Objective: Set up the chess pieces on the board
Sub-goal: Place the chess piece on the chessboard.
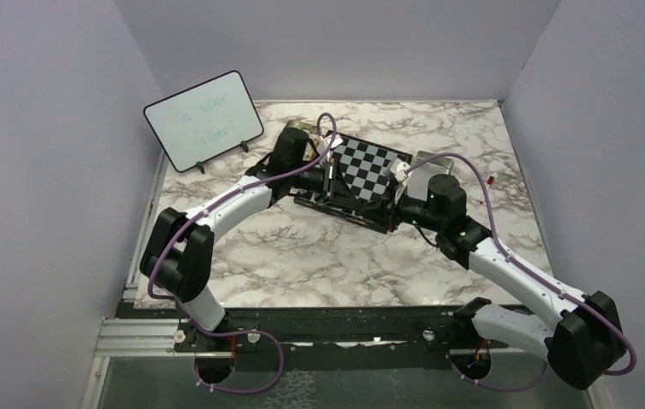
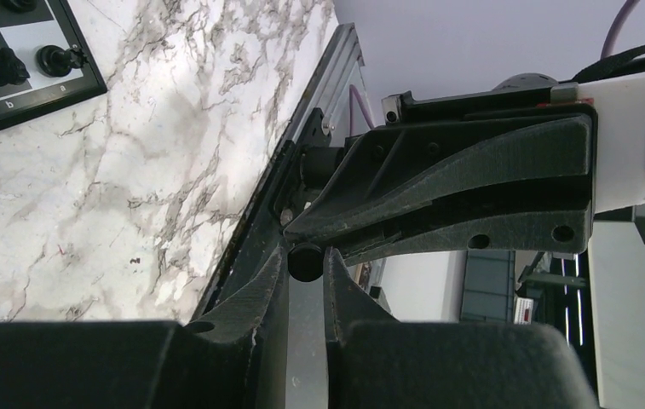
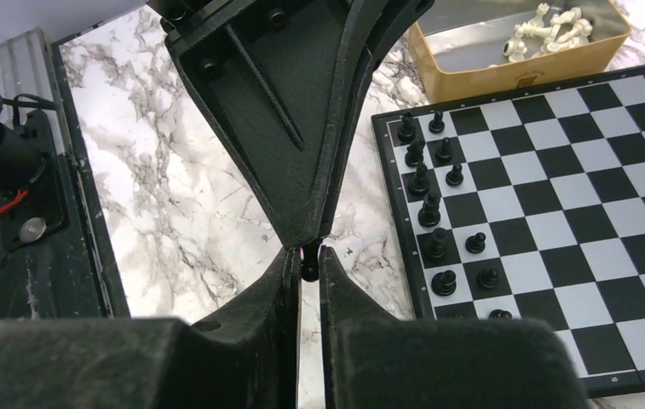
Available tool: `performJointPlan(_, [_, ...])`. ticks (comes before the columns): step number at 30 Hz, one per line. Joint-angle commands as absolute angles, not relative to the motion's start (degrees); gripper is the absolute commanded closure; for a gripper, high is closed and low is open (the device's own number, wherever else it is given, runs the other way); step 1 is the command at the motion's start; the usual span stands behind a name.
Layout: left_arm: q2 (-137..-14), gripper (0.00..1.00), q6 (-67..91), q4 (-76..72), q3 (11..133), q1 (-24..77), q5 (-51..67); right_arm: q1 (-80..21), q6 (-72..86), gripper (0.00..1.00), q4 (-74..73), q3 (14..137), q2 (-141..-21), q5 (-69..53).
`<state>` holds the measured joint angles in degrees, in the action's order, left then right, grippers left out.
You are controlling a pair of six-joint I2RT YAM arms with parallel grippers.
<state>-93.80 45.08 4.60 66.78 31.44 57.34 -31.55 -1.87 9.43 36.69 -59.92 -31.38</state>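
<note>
Chess piece [image 3: 310, 268], black, pinched between left hand [image 2: 304, 256] and right hand [image 3: 309, 256], both narrow; only the right wrist view shows cream pieces [image 3: 549, 30] in tin [image 3: 506, 75].

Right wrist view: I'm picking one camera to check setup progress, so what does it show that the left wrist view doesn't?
Only right wrist: the gold tin holding cream-white pieces, and most of the board with its rows of black pieces. Only left wrist: letters on the board's border. Both: the marble table, part of the board, and a small black piece where the left gripper and right gripper meet.
</note>
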Motion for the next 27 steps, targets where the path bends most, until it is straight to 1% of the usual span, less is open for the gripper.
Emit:
performJointPlan(1, [-90.62,0.97,47.66,2.01,65.56,31.46,56.71,-31.91,1.45,0.8,10.79,38.99,-61.0,-28.26])
performJointPlan(6, [-89.06,0.99,54.19,-3.02,63.85,31.38,55.63,-31.9,10.55,0.65,17.83,34.31,-57.29,-22.64])
performJointPlan(10, [-87.04,0.99,65.97,-14.82,60.03,31.29,55.62,-31.97,12.65,0.62,26.93,29.01,-51.31,-21.02])
performJointPlan(14, [-85.56,0.99,71.46,-18.64,59.5,31.29,54.85,-31.9,-0.39,0.64,41.6,21.35,-46.51,-26.58])
performJointPlan(17, [-84.34,0.99,73.54,-19.46,60.02,31.29,54.65,-31.9,-12.36,0.68,51.4,16.41,-44.65,-31.62])
performJointPlan(22, [-83.07,0.99,76.03,-20.19,60.95,31.29,55.2,-31.93,-21.47,0.7,47.66,19.83,-45.85,-35.23])
performJointPlan(25, [-83.13,0.99,76.71,-20.3,61.3,31.29,56.09,-31.9,-22.06,0.72,51.51,19.86,-46.47,-35.19])
performJointPlan(27, [-83.27,0.99,77.17,-20.45,61.18,31.29,56.33,-32.0,-22.26,0.74,53.69,19.59,-46.64,-33.67])
